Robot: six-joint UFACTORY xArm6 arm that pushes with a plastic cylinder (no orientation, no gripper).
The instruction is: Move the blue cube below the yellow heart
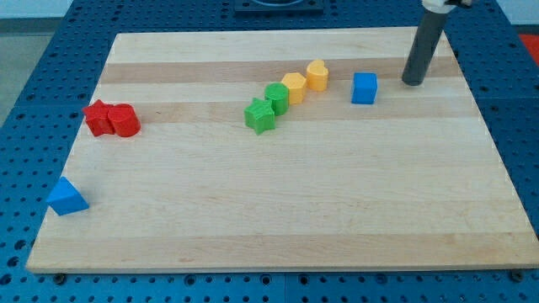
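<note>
Going left to right on the wooden desk [278, 210]: way over at the view's left, near the bottom edge, there's one blue triangle [66, 197] sitting by itself. Up from that, two red blocks touching each other, a red star-ish one [98, 117] and a red cylinder [125, 120] right beside it.

Then around the middle there's a diagonal row of four climbing toward the view's top right: green star [260, 115], a green block [276, 96] whose shape I can't quite make out, a yellow block [295, 87] that looks hexagonal, and the yellow heart [317, 75] at the upper end. They're pretty much touching one after another.

The blue cube [364, 87] is just to the view's right of the yellow heart, slightly lower, with a clear gap between them. So it's beside the heart, not below it.

Count: two blue, two red, two green, two yellow, eight blocks total.

My tip [413, 82] is off to the view's right of the blue cube, a bit higher, not touching it or anything else. No pincer on this arm, just the dark rod, so nothing is being held.
</note>
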